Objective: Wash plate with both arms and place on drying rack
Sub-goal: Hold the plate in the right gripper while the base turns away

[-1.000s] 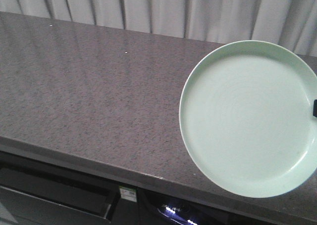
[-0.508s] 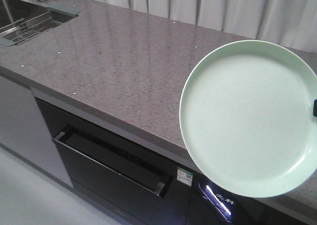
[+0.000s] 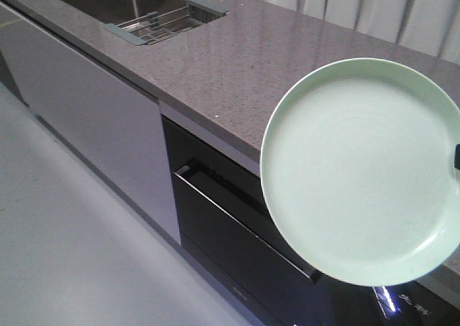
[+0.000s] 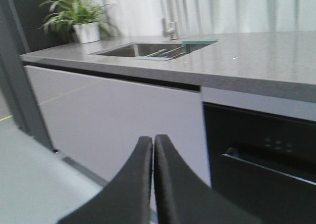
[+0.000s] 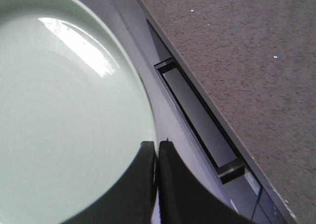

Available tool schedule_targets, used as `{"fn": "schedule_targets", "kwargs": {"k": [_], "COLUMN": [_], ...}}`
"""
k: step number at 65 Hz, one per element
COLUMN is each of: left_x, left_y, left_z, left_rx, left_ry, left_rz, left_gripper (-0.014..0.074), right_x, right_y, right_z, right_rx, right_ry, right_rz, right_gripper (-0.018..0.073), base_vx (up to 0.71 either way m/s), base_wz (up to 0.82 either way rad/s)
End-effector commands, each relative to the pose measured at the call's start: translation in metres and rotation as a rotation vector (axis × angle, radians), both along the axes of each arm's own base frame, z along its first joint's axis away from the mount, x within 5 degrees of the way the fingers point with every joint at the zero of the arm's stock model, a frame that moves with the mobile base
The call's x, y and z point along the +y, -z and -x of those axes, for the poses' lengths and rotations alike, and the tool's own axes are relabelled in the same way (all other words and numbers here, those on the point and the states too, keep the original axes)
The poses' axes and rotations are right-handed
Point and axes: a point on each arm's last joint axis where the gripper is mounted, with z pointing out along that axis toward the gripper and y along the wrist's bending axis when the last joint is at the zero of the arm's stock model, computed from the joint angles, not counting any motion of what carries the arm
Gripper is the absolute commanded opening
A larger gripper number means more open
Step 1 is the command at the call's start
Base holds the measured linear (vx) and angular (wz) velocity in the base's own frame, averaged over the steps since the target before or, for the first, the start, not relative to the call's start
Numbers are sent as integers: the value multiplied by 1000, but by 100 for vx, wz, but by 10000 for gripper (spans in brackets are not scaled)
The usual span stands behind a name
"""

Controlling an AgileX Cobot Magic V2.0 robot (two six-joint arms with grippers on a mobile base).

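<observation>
Plate (image 3: 363, 171) is held aloft with its face tilted toward the front camera. Its rim is pinched by the right end effector (image 5: 156, 147), whose fingers are closed to a thin slit on the rim. In the front view only a black sliver of that end effector is seen, at the plate's right rim. The left end effector (image 4: 153, 141) is closed tight on nothing and is pointed at the cabinet front below the desk (image 3: 237, 67).

Compared with the frames of a second ago, the plate is found at the same spot in the front view, so the grip is judged unchanged. The background, however, has been swung. Bare desk alone was shown first, then the sink at the far left corner. Now the sink (image 3: 108, 3) is fully shown at upper left, with the rack (image 3: 154, 24) laid across its near end.

The plate is well apart from the sink, to its right, out past the desk's front edge and above a black appliance (image 3: 237, 247). The carry toward the sink is judged to be under way and the washing not yet begun, with the empty left end effector kept free for it
</observation>
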Motion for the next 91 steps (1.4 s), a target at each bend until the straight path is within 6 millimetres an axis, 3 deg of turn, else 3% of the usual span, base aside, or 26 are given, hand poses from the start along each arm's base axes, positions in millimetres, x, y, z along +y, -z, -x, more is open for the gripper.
{"fn": "schedule_targets", "kwargs": {"k": [1, 91], "left_x": [-1, -1], "left_y": [-2, -2], "left_z": [1, 1], "left_rx": [-72, -72], "left_ry": [13, 13], "left_rz": [9, 9], "left_gripper": [-6, -6], "right_x": [1, 1], "right_y": [-13, -13], "right_z": [0, 0], "right_rx": [-75, -75], "right_ry": [18, 18], "right_rz": [-37, -37], "right_gripper": [-11, -11], "base_vx": [-4, 7], "base_wz": [52, 44]}}
